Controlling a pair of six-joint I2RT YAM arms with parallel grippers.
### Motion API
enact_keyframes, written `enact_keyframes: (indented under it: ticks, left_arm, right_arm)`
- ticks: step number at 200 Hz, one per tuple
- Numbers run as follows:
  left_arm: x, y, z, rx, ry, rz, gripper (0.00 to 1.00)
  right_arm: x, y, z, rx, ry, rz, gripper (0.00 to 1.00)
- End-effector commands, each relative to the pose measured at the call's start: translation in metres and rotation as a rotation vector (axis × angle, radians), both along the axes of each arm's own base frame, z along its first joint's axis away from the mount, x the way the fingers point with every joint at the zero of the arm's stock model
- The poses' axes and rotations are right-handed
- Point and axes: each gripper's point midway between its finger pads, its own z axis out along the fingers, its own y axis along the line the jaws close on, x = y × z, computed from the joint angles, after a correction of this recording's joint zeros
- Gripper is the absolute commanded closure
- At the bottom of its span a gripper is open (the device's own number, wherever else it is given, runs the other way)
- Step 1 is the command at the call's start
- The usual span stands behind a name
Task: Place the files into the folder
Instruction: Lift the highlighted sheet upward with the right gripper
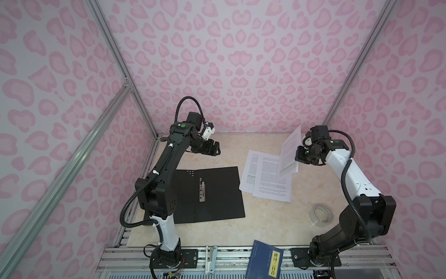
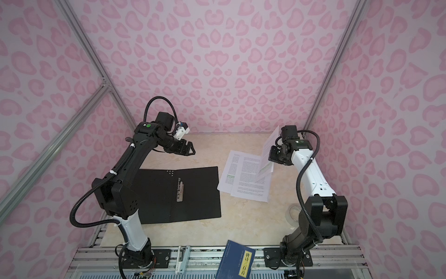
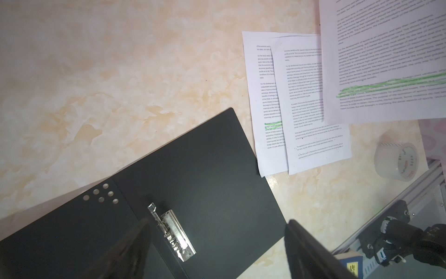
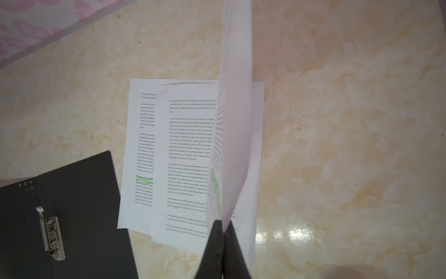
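Right arm lifts one sheet while the folder lies open

The right gripper (image 4: 223,224) is clamped on the edge of one sheet (image 1: 289,149), holding it upright above the other two sheets (image 1: 264,180), likely to carry it left to the folder (image 1: 217,193). The left gripper (image 1: 217,149) hovers near the folder's far side with its jaws apart.

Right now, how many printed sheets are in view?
3. The lifted sheet hangs pinched in the right gripper. On the table beside the open folder lie two, overlapping: the lower sheet nearer the folder, the upper sheet across it. More could hide beneath.
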Motion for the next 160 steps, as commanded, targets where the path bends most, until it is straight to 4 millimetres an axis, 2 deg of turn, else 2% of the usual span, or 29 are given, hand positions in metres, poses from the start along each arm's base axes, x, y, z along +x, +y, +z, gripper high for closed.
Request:
enact_keyframes:
  ticks: [1, 26, 66, 160]
  left_arm:
    - [-0.002, 0.011, 0.012, -0.033, -0.005, 0.028, 0.11]
    - [0.002, 0.025, 0.019, -0.050, -0.020, 0.066, 0.11]
    - [0.005, 0.039, 0.025, -0.065, -0.027, 0.102, 0.11]
    - [0.008, 0.056, 0.031, -0.083, -0.039, 0.150, 0.11]
  right_arm:
    - [-0.007, 0.024, 0.014, 0.004, 0.022, 0.056, 0.93]
    - [-0.008, 0.057, 0.038, 0.014, -0.006, 0.127, 0.93]
    - [-0.017, 0.111, 0.058, 0.049, -0.032, 0.233, 0.93]
    - [-0.065, 0.244, 0.059, 0.239, -0.032, 0.446, 0.92]
